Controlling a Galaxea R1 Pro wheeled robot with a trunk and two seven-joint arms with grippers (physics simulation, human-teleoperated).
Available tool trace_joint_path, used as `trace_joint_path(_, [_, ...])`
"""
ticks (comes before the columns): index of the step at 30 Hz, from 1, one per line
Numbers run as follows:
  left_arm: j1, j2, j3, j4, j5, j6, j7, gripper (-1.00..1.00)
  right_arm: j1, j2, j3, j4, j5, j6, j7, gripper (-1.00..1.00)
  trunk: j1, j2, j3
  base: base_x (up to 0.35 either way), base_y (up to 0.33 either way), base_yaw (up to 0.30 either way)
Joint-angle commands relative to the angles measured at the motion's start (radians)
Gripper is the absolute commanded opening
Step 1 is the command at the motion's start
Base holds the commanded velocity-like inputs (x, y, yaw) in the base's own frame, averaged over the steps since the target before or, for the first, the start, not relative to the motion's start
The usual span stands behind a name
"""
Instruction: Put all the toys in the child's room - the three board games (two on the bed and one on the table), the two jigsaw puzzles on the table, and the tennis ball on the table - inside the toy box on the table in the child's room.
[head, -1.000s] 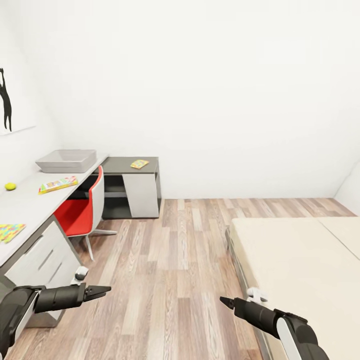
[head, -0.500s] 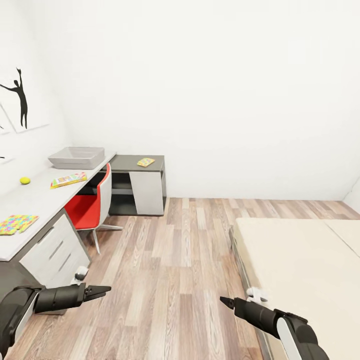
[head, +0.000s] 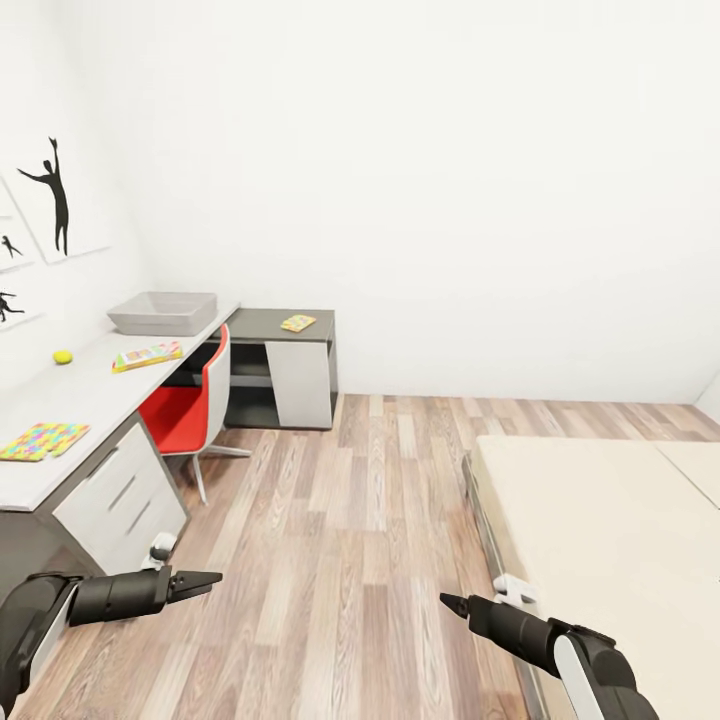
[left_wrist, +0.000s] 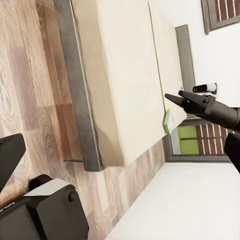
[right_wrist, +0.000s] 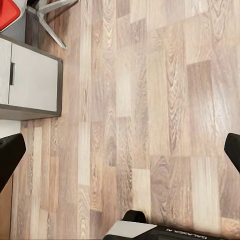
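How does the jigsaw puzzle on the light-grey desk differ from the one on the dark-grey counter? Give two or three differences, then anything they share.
The near jigsaw puzzle lies on the long light-grey desk; the far jigsaw puzzle lies on the lower dark-grey counter. The near one looks larger, being closer to the camera, and shows clear blue, pink and green; the far one reads mostly yellow-orange. Both lie flat and multicoloured.

Much of the child's room runs out of frame or sits too far off to read.

In the head view the bed (head: 610, 540) is cut by the right and lower edges; the tabletop (head: 70, 400) and the nearest jigsaw puzzle (head: 42, 440) are clipped at the left. The board game (head: 147, 355) print is too small to make out, as is the small item on the dark counter (head: 298, 323). Both grippers' jaws taper to tips too slim to judge.
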Motion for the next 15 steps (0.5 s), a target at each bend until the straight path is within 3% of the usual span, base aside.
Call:
trace_joint_path(1, [-0.001, 0.000, 0.000, 0.000, -0.001, 0.011, -0.004, 1.00, -0.001, 0.000, -0.002, -0.001, 0.000, 0.006, 0.004, 1.00, 0.000, -0.002, -0.002, -0.105, 0.000, 0.003])
trace_joint_path(8, [-0.001, 0.000, 0.000, 0.000, -0.001, 0.011, -0.003, 1.00, -0.001, 0.001, -0.002, 0.001, 0.000, 0.006, 0.005, 1.00, 0.000, -0.002, -0.002, -0.035, 0.000, -0.009])
trace_joint_path(15, [-0.001, 0.000, 0.001, 0.000, -0.001, 0.011, -0.002, 1.00, -0.001, 0.001, -0.003, 0.001, 0.000, 0.005, 0.004, 1.00, 0.000, -0.002, 0.002, -0.005, 0.000, -0.105])
